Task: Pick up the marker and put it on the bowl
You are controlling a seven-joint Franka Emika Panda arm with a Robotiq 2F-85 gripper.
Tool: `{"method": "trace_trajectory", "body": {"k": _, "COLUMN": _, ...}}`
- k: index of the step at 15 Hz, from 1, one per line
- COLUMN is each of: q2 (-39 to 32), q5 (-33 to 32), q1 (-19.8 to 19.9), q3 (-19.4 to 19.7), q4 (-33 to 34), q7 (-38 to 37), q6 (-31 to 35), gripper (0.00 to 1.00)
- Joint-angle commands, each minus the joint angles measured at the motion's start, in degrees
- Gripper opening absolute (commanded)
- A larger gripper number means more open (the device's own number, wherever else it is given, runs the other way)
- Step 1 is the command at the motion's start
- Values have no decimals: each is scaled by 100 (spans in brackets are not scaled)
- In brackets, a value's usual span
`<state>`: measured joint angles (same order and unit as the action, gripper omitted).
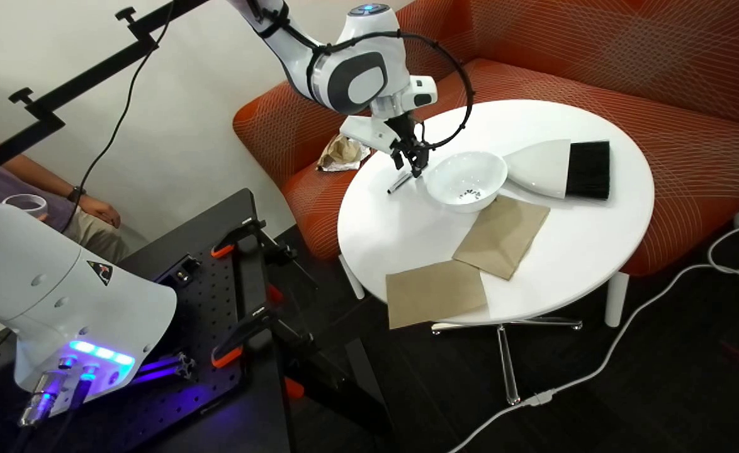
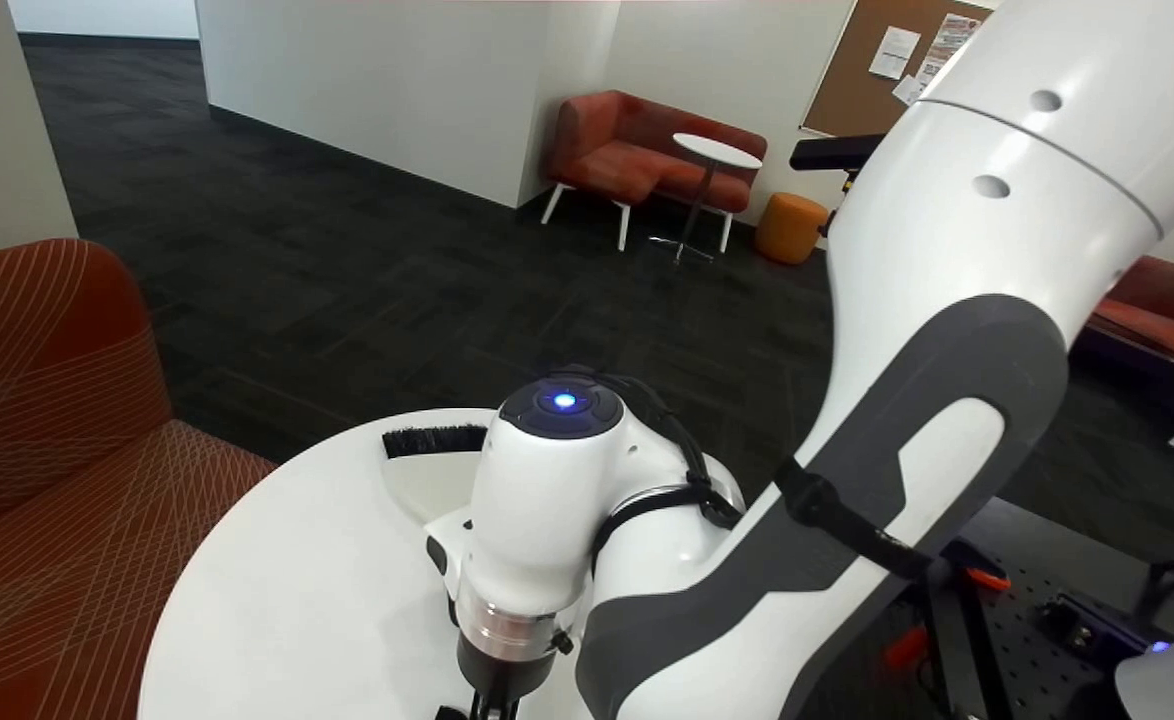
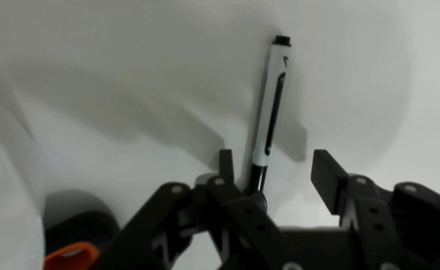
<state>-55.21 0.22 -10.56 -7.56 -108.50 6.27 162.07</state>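
Observation:
The marker (image 3: 272, 101) lies on the table, a thin white barrel with black ends; it also shows in an exterior view (image 1: 400, 183). In the wrist view its capped end runs down between my fingertips and is partly hidden by the left finger. My gripper (image 3: 272, 157) is open around the marker, with both fingertips apart from it and the left one closer. The gripper also shows in an exterior view (image 1: 409, 168), low over the table beside the bowl. The white round bowl (image 1: 467, 179) stands upright; its edge shows in the wrist view (image 3: 10, 210).
The round white table (image 1: 382, 233) carries two tan square cloths (image 1: 435, 292) (image 1: 505, 233) near the bowl. A white brush with black bristles (image 1: 555, 168) lies against the bowl's far side. A crumpled wrapper (image 1: 343, 153) lies on the red sofa (image 1: 596, 82) behind the gripper.

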Motion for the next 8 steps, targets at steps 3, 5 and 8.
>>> {"method": "trace_trajectory", "body": {"k": 3, "q2": -20, "q5": -77, "q1": -78, "q3": 88, "q4": 107, "q7": -267, "q6": -94, "gripper": 12}}
{"method": "trace_trajectory", "body": {"k": 5, "q2": 25, "q5": -60, "q1": -81, "q3": 115, "q4": 67, "q7": -319, "q6": -117, "gripper": 0}}
{"method": "trace_trajectory", "body": {"k": 8, "q2": 324, "q5": -40, "q1": -145, "q3": 225, "q4": -186, "q7": -585, "q6": -128, "gripper": 3}}
